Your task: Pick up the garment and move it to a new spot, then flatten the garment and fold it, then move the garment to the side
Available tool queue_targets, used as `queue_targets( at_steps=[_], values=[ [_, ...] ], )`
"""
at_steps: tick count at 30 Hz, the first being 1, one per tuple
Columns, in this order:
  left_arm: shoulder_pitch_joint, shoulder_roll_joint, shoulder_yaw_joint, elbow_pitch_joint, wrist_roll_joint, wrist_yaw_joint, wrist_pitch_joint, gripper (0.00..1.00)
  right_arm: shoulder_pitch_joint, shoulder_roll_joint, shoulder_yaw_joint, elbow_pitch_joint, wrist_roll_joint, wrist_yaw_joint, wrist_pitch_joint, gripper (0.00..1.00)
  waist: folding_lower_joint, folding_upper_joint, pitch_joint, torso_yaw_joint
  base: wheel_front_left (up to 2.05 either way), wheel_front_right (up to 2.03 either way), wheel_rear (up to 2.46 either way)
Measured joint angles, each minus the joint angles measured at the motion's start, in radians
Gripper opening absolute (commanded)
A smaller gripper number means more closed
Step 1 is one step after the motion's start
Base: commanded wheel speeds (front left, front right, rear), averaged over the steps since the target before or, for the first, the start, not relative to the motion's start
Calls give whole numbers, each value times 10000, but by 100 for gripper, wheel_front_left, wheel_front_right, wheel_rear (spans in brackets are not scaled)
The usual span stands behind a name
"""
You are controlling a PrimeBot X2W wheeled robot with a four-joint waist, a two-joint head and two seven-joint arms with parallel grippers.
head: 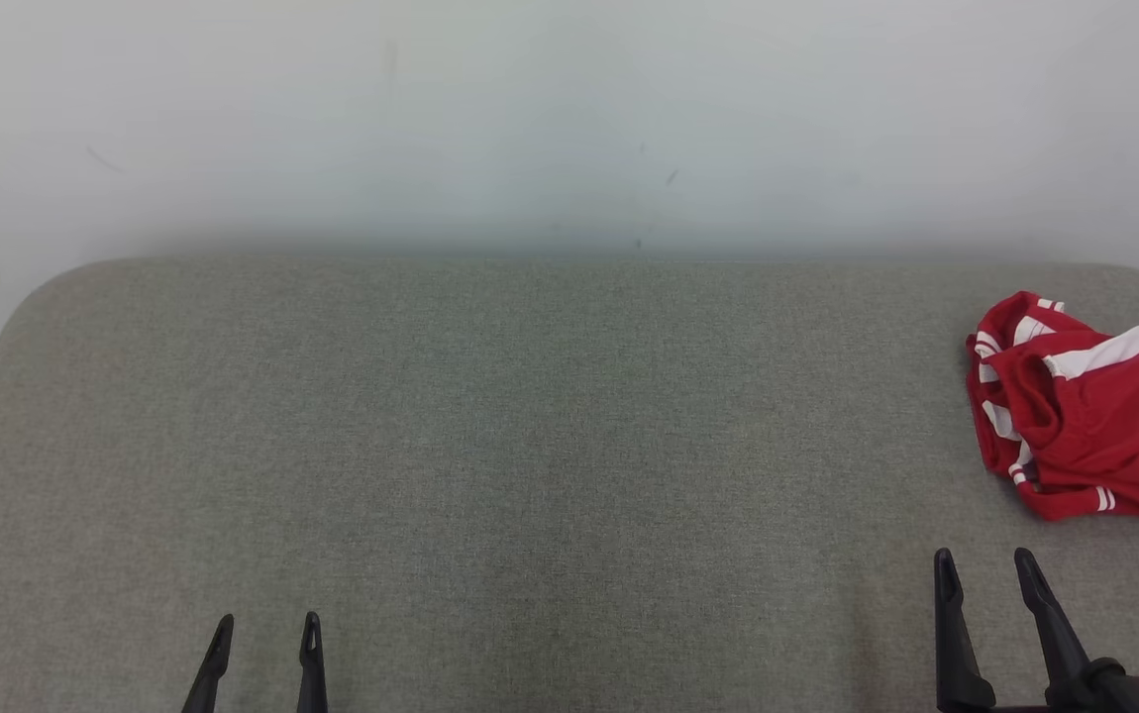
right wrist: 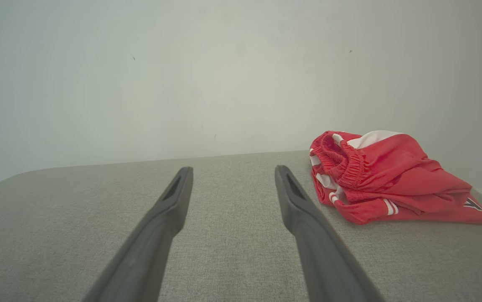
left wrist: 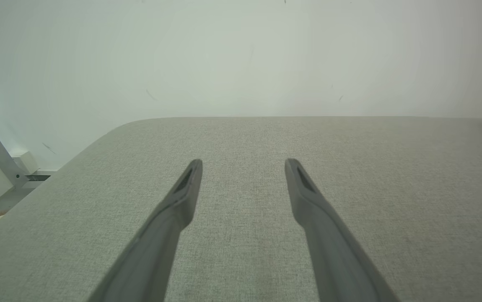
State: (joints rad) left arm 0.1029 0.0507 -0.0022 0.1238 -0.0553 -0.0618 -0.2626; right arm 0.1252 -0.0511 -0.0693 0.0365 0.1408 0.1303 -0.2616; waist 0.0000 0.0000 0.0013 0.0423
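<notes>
Right claw (head: 983, 557) of mine hangs spread and empty over the table (head: 530, 446). The red garment (head: 1094, 416) lies crumpled just ahead and to its right, near the table's right edge, clear of my fingers. My left claw (head: 267, 619), also spread, is well apart from it.

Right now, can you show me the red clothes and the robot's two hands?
red garment (head: 1094, 416): head view, middle of the crumpled red cloth.
left hand (head: 268, 620): head view, midway between its fingertips.
right hand (head: 983, 555): head view, midway between its fingertips.
</notes>
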Motion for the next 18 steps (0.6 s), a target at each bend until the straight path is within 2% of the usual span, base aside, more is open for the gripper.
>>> queue_targets(
  at_steps=[8,9,15,18],
  values=[
    [0,0,12,44,-61,13,0,100,0,0,-31,25,2,0,0,100,0,0,32,3,0,0,0],
    [1,-2,17,84,-59,12,2,0,7,4,-31,69,-2,0,4,0,0,0,32,3,0,0,0],
    [9,-48,6,616,-63,4,17,0,34,29,6,602,0,0,63,0,0,0,35,0,0,0,0],
    [11,-48,-2,629,-581,-2,144,0,56,25,31,625,495,0,148,0,0,0,35,-10,0,0,0]
  ],
)
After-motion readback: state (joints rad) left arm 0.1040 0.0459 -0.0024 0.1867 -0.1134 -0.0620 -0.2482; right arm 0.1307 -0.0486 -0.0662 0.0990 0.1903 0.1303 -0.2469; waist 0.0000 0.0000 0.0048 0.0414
